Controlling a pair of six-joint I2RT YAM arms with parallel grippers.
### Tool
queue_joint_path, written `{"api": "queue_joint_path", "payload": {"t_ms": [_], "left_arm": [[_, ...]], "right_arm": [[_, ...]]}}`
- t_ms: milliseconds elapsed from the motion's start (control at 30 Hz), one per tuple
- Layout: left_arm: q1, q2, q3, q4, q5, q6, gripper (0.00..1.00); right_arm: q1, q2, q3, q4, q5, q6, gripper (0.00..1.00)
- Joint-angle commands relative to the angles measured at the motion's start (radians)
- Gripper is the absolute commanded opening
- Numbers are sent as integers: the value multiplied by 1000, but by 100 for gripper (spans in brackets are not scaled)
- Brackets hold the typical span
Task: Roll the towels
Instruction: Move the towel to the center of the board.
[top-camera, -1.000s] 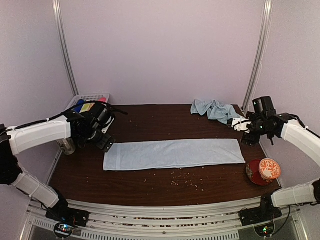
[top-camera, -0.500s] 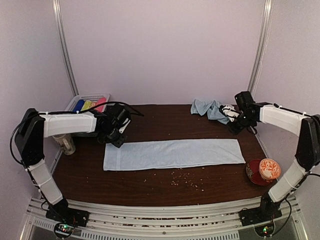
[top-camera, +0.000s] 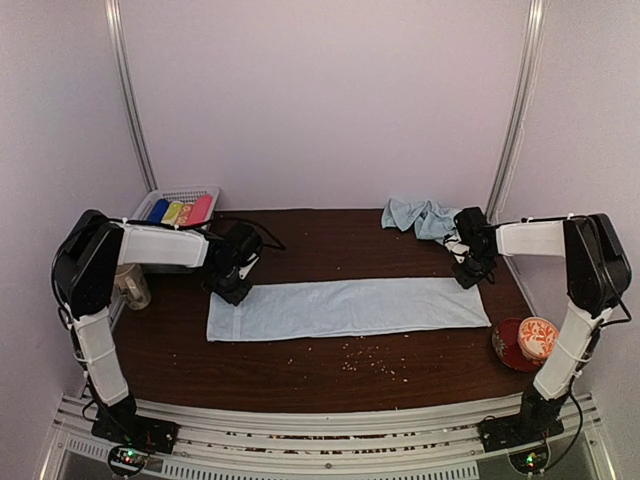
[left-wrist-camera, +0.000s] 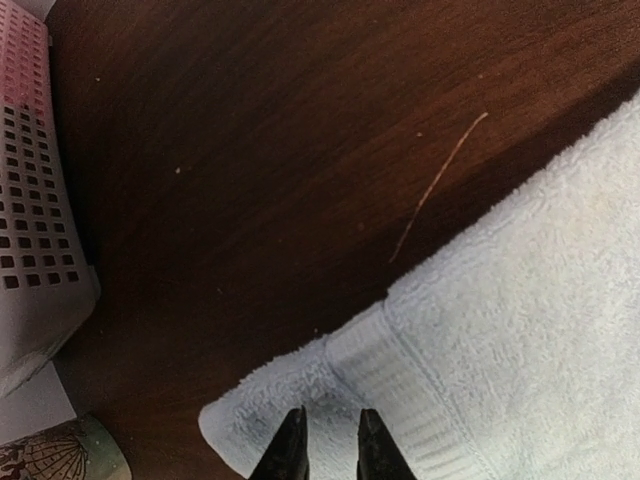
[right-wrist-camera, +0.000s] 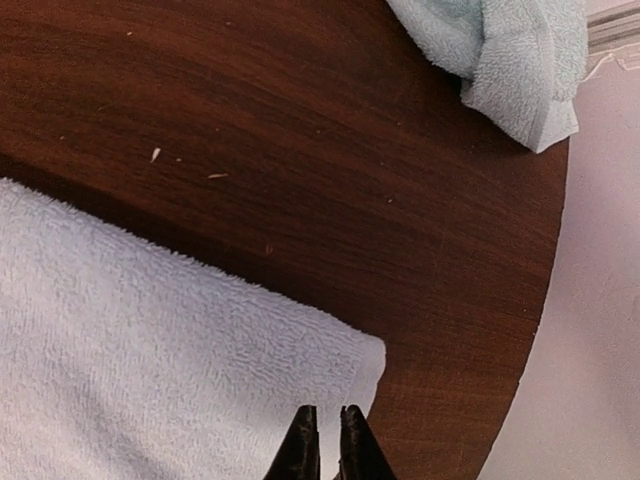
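Flat towel (top-camera: 348, 308) lay spread mid-bench (top-camera: 320, 385), long axis running left to right, roughly parallel to the near edge, short ends facing the left and right edges. Second towel (top-camera: 420, 217) sat crumpled in a heap at the far-right corner, no clear axis.

Left pincer (left-wrist-camera: 327, 445) was low over the flat towel's far-left corner, fingers a narrow slit apart above the hem band; gripping cloth or merely touching it, could not tell. Right pincer (right-wrist-camera: 322, 440) was clenched, fingers all but meeting, tips at the far-right corner's edge; any cloth caught between them could not be made out.

White perforated basket (top-camera: 165, 200) at the far-left corner held coloured rolls. Crumbs (top-camera: 365, 352) were scattered toward the near edge
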Motion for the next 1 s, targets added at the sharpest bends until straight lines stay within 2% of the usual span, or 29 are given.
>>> {"api": "queue_joint_path", "payload": {"t_ms": [0,200,633,867,933,967], "left_arm": [[22,44,33,19,-33,8,17],[30,90,52,10,-63,12,17],[58,212,136,-14,-167,15,20],[87,204,144,-13,-160,3,33],[89,185,145,-13,-155,-3,42],[88,170,146,-13,-153,-7,50]], "right_arm": [[4,57,28,63,107,35,9],[5,156,65,60,139,31,8],[4,269,153,178,258,5,6],[6,295,229,174,247,-7,6],[6,278,245,144,235,-7,9],[6,255,247,129,225,-6,13]]}}
